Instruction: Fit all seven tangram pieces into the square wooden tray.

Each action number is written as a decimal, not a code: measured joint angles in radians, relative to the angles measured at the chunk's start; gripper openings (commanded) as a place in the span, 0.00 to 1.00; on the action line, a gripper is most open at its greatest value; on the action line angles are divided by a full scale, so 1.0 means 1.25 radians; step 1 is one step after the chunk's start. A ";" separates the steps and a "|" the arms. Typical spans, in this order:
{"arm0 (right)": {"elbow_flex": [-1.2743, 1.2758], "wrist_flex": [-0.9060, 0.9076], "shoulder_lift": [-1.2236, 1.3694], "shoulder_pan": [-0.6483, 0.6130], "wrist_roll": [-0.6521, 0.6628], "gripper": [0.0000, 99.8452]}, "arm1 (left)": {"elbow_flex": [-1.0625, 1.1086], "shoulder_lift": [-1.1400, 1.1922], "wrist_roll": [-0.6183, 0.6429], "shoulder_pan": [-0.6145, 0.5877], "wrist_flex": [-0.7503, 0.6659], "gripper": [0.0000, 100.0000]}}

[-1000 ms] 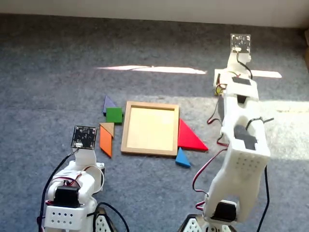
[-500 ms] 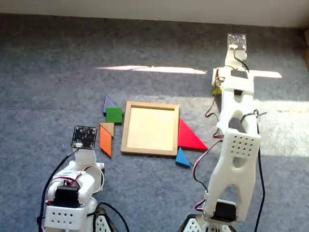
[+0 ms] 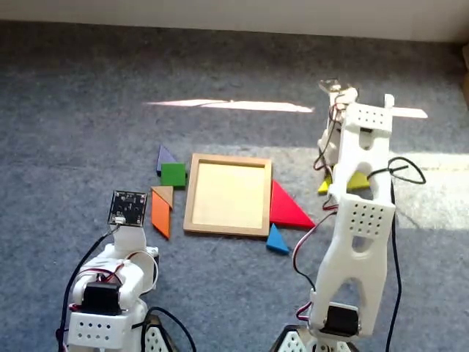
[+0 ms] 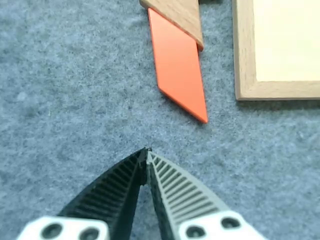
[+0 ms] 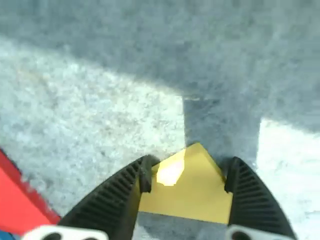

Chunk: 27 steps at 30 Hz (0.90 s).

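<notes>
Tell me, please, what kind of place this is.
Probably an indoor robot workspace: grey carpet, a stripe of sunlight, and the right gripper open around a yellow piece near a wooden tray.

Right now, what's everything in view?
wooden tray: 1, pale wood, mid-carpet, empty.
purple triangle: 1, purple, left of tray, farthest.
green square: 1, green, beside purple triangle.
tan triangle: 1, tan, adjoining orange parallelogram.
orange parallelogram: 1, orange, left of tray, nearest.
red triangle: 1, red, beside tray's right edge.
blue triangle: 1, blue, near red triangle.
yellow triangle: 1, yellow, between right gripper's open fingers.
carpet: 1, grey-blue, underneath.
left gripper: 1, shut, near orange parallelogram.
right gripper: 1, open around yellow triangle.
</notes>
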 measured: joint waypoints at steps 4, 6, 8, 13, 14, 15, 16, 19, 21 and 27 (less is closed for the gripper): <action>0.000 0.026 0.000 -0.001 0.070 0.24 | 0.000 0.000 0.000 0.000 0.000 0.01; 0.000 0.027 0.000 0.001 0.097 0.24 | 0.000 0.000 0.000 0.000 0.000 0.01; 0.000 0.029 0.000 0.009 0.119 0.24 | 0.000 0.000 0.000 0.000 0.000 0.01; 0.000 0.029 0.000 0.018 0.136 0.24 | 0.000 0.000 0.000 0.000 0.000 0.01; 0.000 0.029 0.000 0.018 0.137 0.24 | 0.000 0.000 0.000 0.000 0.000 0.01; 0.000 0.029 0.000 0.018 0.137 0.24 | 0.000 0.000 0.000 0.000 0.000 0.01; 0.000 0.029 0.000 0.018 0.137 0.24 | 0.000 0.000 0.000 0.000 0.000 0.01; 0.032 0.029 -0.006 0.018 0.139 0.24 | 0.000 0.000 0.000 0.000 0.000 0.01; 0.092 0.029 -0.037 0.018 0.139 0.24 | 0.000 0.000 0.000 0.000 0.000 0.01; 0.307 0.029 -0.161 0.005 0.145 0.24 | 0.000 0.000 0.000 0.000 0.000 0.01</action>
